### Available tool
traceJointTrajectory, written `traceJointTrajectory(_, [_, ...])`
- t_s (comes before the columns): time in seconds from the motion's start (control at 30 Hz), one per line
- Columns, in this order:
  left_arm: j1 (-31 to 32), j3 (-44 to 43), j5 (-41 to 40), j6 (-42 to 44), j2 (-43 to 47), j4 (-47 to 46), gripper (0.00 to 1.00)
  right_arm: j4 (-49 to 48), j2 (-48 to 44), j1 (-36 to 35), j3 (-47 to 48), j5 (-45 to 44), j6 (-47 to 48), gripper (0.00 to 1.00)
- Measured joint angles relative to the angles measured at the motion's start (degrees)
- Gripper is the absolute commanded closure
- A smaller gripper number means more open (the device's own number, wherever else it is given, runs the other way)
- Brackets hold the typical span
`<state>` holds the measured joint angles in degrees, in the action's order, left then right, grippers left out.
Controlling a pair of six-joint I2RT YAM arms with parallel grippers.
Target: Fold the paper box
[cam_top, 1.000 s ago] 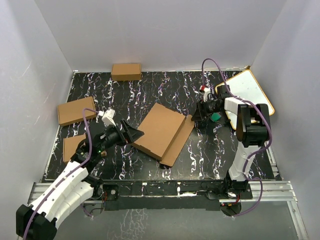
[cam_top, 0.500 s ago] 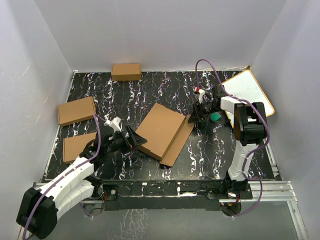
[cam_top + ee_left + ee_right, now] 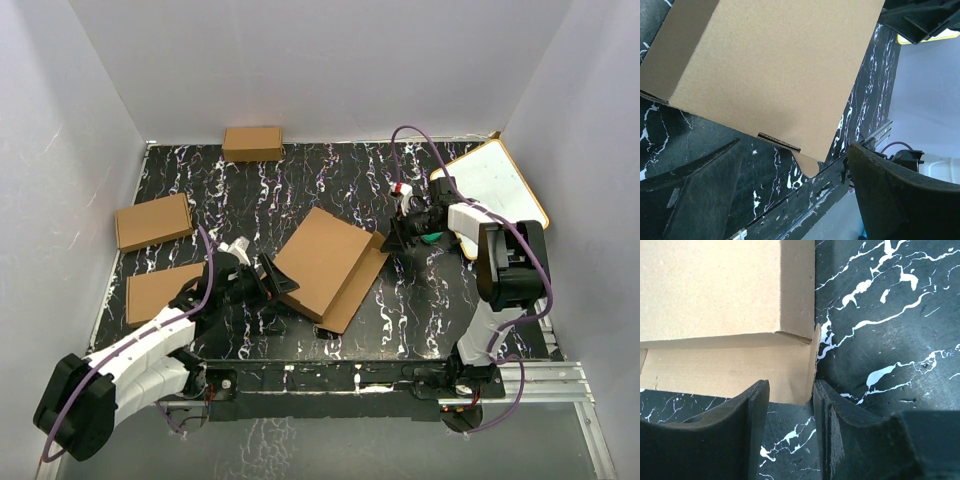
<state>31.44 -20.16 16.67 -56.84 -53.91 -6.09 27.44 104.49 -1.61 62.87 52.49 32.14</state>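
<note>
Two grippers flank the paper box, which lies flat at mid-frame in the top view, its long axis running from upper right to lower left. Your left gripper stands spread wide just beside its lower-left edge. Your right gripper straddles the flap corner; I cannot tell whether it grips. Seat that corner deeper before lifting, I'd judge.

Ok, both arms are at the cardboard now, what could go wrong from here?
The right hand lines up on just the corner of the lower flap of the paper box; so small a bite could slip or crease it. The left hand is open, holding nothing, so the box may slide when pulled.
</note>
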Motion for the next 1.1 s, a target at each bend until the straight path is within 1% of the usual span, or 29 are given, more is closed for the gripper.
traceJointTrajectory(0.2, [0.42, -0.35, -1.07, -0.17, -0.44, -0.07, 0.18, -1.05, -2.89, -0.59, -2.84, -0.48, 2.47, 0.55])
traceJointTrajectory(0.4, [0.94, -2.54, -2.05, 0.52, -0.79, 1.88, 0.18, -2.86, -3.89, -2.16, -3.54, -3.43, 2.56, 0.68])
traceJointTrajectory(0.63, [1.05, -5.97, -3.93, 2.86, 0.42, 6.64, 0.18, -5.25, -6.19, -2.75, -6.23, -7.15, 2.71, 0.74])
traceJointTrajectory(0.9, [2.14, -10.93, -3.76, 4.39, 0.92, 8.26, 0.21, -6.27, -7.54, -2.84, -8.92, -9.29, 4.02, 0.75])
traceJointTrajectory(1.0, [3.96, -12.92, -3.87, 5.20, -1.25, 7.74, 0.20, -6.47, -7.61, -2.95, -9.60, -9.68, 4.44, 0.75])
traceJointTrajectory(1.1, [7.63, -15.91, -4.83, 7.78, -5.55, 6.82, 0.20, -6.67, -7.80, -2.95, -10.29, -10.01, 4.94, 0.76])
